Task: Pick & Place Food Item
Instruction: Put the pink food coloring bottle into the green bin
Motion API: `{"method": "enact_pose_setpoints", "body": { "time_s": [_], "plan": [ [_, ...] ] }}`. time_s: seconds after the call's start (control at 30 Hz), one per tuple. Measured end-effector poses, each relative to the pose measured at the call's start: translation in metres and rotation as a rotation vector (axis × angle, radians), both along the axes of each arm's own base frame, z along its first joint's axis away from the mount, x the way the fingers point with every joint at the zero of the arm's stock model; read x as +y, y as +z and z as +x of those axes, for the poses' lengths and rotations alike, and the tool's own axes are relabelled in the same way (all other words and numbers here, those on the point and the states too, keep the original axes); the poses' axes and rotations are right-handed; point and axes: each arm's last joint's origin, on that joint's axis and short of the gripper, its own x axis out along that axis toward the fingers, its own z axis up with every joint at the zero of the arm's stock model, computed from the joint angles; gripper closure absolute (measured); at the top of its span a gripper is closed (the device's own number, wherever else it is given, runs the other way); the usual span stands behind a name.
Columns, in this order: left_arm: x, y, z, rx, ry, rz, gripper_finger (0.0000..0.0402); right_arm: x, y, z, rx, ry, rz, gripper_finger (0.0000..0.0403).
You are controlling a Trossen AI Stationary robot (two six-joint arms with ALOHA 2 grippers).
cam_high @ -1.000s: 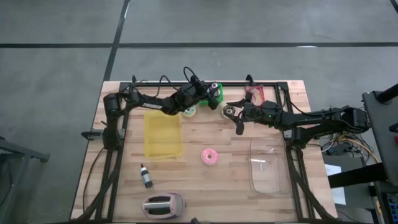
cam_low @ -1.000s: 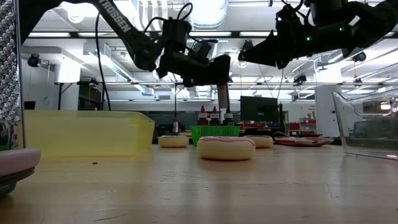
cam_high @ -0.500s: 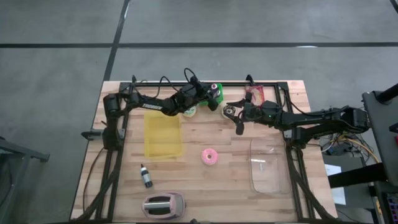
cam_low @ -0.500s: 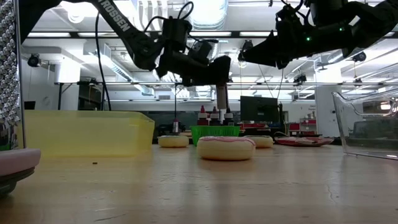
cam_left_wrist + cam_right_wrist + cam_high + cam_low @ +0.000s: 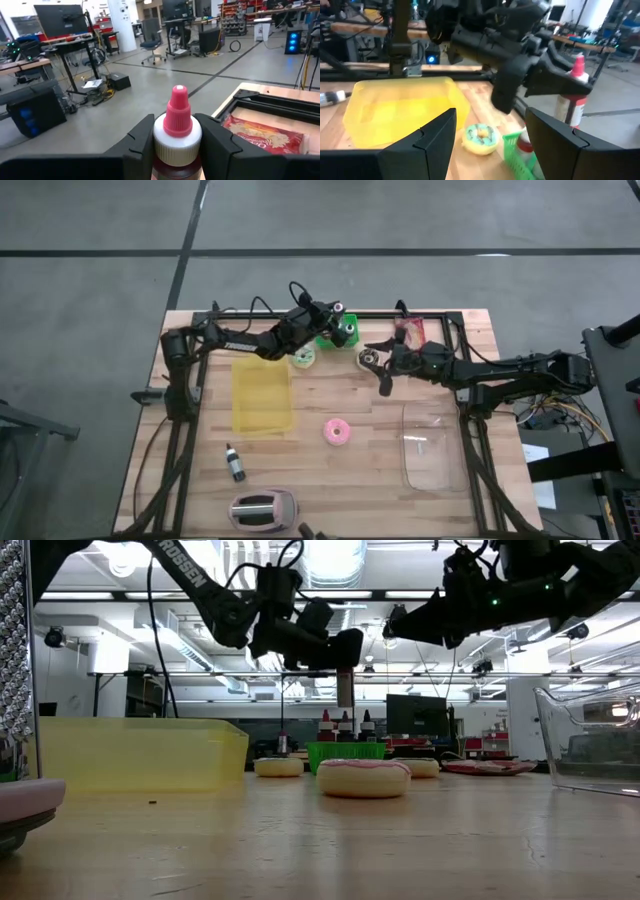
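Left gripper (image 5: 175,150) pinches a red-capped sauce bottle (image 5: 176,131), lifted above the green basket (image 5: 333,337) at the table's far edge | right gripper (image 5: 378,360) waits nearby, fingers spread, holding nothing | you keep the bottle upright, clear the basket rim and other bottles, then carry it toward the yellow bin (image 5: 262,396).

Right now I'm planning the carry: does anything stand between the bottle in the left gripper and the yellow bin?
Only the green-frosted donut, lying on the table between them near the yellow bin's far corner. The left gripper holds the bottle up above it, so the way looks passable.
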Motion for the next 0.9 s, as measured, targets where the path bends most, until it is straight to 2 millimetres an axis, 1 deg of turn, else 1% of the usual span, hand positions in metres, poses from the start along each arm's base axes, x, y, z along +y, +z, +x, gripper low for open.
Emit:
{"method": "enact_pose_setpoints", "body": {
  "time_s": [0.07,0.13,0.33,0.47,0.57,0.7,0.8,0.9],
  "plan": [
    [0.001,0.001,-0.001,0.013,-0.014,0.017,0.0289,-0.006,0.004,-0.001,-0.018,-0.033,-0.010,0.0173],
    [0.002,0.001,-0.001,0.023,-0.029,0.025,0.0289,-0.018,0.013,0.000,-0.025,-0.069,-0.011,0.0174],
    [0.008,0.000,-0.003,0.055,-0.021,0.031,0.0289,-0.062,0.052,0.011,0.072,-0.066,0.021,0.0186],
    [0.012,0.002,-0.004,0.052,-0.024,0.031,0.0289,-0.094,0.081,0.025,0.161,-0.046,0.049,0.0193],
    [0.014,0.004,-0.004,0.060,-0.026,0.040,0.0289,-0.117,0.095,0.040,0.269,-0.032,0.079,0.0193],
    [0.017,0.006,-0.003,0.090,-0.032,0.045,0.0289,-0.144,0.123,0.059,0.394,-0.036,0.102,0.0194],
    [0.021,0.008,-0.003,0.103,-0.024,0.041,0.0289,-0.162,0.137,0.073,0.503,-0.028,0.139,0.0194],
    [0.025,0.009,-0.004,0.098,-0.027,0.042,0.0289,-0.173,0.149,0.087,0.599,-0.011,0.171,0.0194]
  ]
}}
